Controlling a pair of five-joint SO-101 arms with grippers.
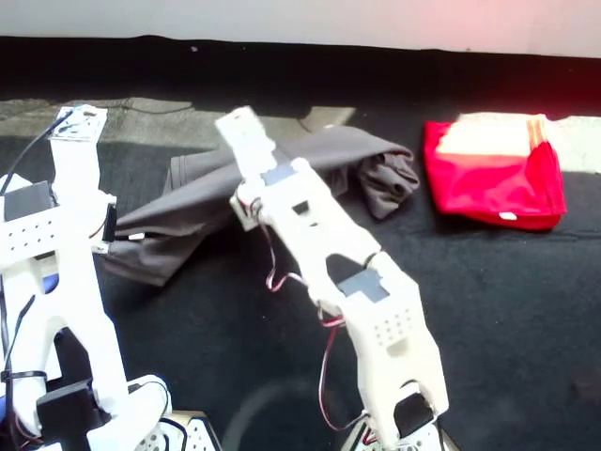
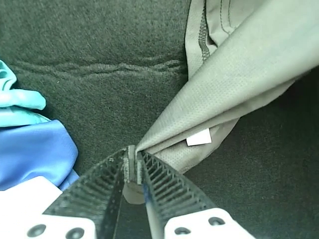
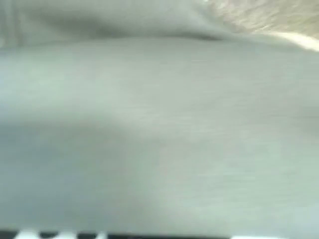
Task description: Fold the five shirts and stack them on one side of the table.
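A grey shirt [image 1: 216,193] lies crumpled and stretched across the middle of the dark table. In the left wrist view my left gripper [image 2: 133,167] is shut on a corner of the grey shirt [image 2: 234,84], which is pulled taut from the pinch; a small white label [image 2: 199,137] hangs on its hem. From above, the left gripper [image 1: 110,225] is at the shirt's left end. My right gripper [image 1: 246,212] is down on the shirt's middle, with grey cloth [image 3: 159,134] pressed close against its camera. A folded red shirt [image 1: 493,178] lies at the back right.
Blue cloth [image 2: 30,147] and teal cloth [image 2: 15,99] lie beside the left gripper. The table cover [image 1: 507,310] is bare black felt at the front right. A pale wall runs along the back edge [image 1: 300,42].
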